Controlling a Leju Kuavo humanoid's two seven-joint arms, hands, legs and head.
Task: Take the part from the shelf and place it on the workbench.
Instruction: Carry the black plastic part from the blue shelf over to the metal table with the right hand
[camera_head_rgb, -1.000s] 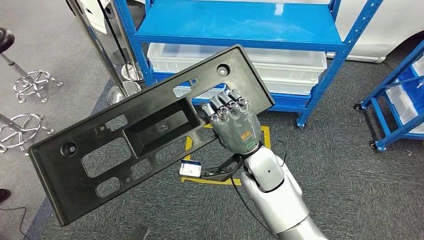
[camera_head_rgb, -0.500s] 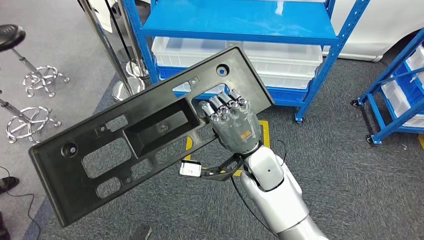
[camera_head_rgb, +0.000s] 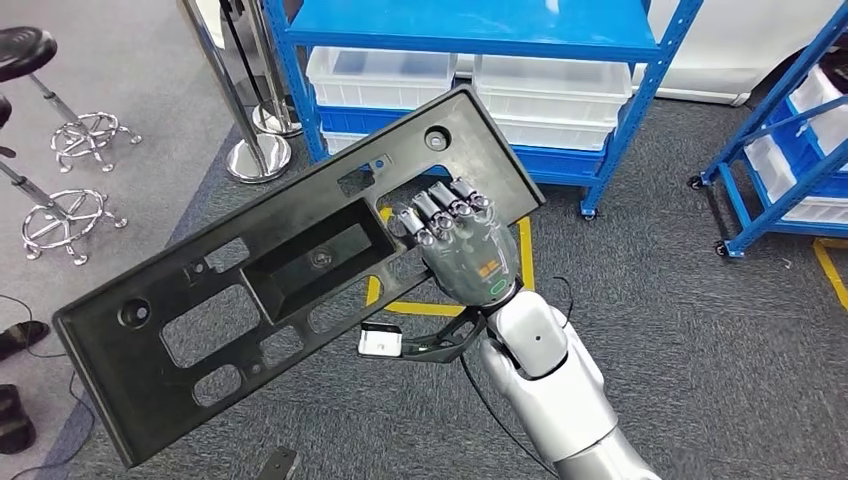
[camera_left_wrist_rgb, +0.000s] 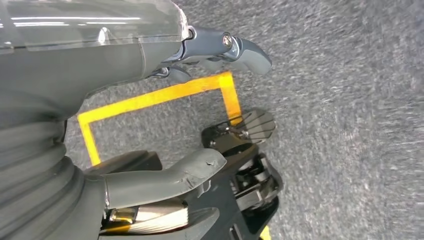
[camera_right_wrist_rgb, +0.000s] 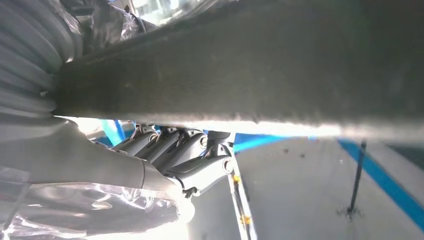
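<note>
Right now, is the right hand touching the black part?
Touching. In the head view the right hand grips the part, its fingers hooked through an opening near the part's right end.

Three cameras around the blue shelf (camera_head_rgb: 470, 40)

Head view looks forward and down, shelf ahead across grey carpet. Right wrist view sits close under the black part (camera_right_wrist_rgb: 240, 65), which the head view shares (camera_head_rgb: 300, 270). Left wrist view faces the yellow floor marking (camera_left_wrist_rgb: 155, 97).
</note>
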